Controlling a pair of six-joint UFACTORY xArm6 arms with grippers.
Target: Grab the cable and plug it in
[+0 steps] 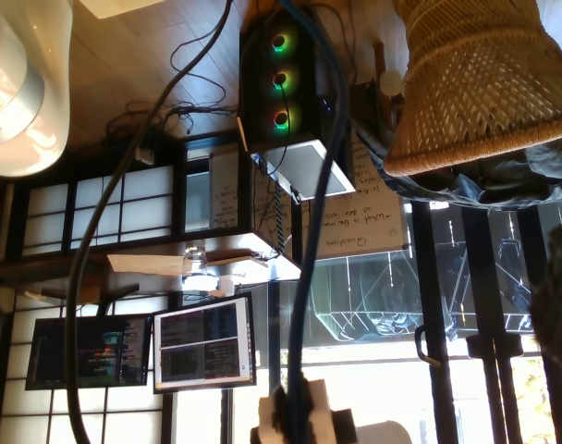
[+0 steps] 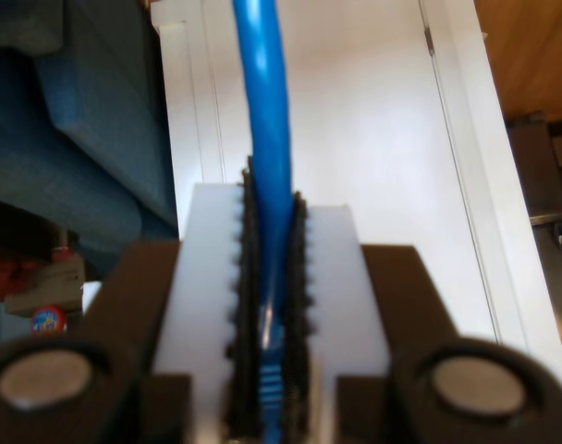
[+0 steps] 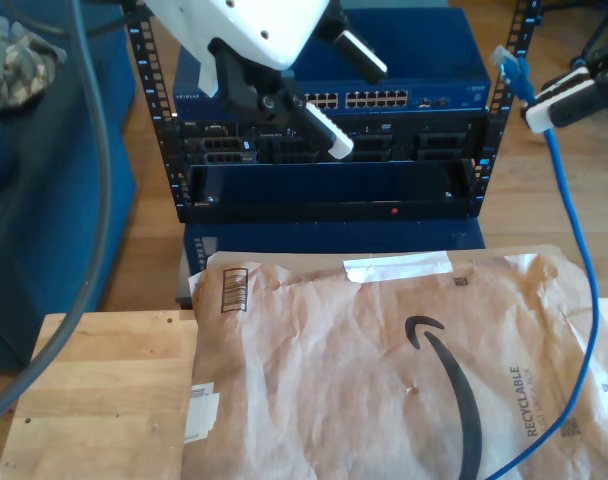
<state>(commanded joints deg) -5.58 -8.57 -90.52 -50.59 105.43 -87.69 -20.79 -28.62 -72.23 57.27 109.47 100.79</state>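
The white fingers [image 2: 212,277] of my second gripper [image 2: 270,199], lined with black ridged pads, are clenched on the thin bright-blue network cable [image 2: 262,92], which runs straight out between them. In the exterior view my second gripper [image 3: 546,108] sits at the upper right. It holds the cable [image 3: 574,250] just behind its small translucent blue plug [image 3: 511,68]. The plug sticks up past the fingers, close to the right post of the black equipment rack [image 3: 184,190] but not touching it. From the grip the cable hangs down along the exterior view's right edge and curves across the crumpled brown paper mailing envelope [image 3: 384,360].

At my first gripper [image 1: 295,416], a dark bluish cable [image 1: 309,231] passes in front of a white block. Those fingers are spread wide.

In the exterior view a white arm [image 3: 244,30] reaches in from the top. Its two white-tipped fingers [image 3: 324,130] are spread apart with nothing between them, in front of the blue network switch with rows of ports [image 3: 404,75] at the top of the rack.

The envelope lies on a pale wooden surface [image 3: 94,390] below the rack. A thick grey cable [image 3: 99,200] loops down at the exterior view's left.
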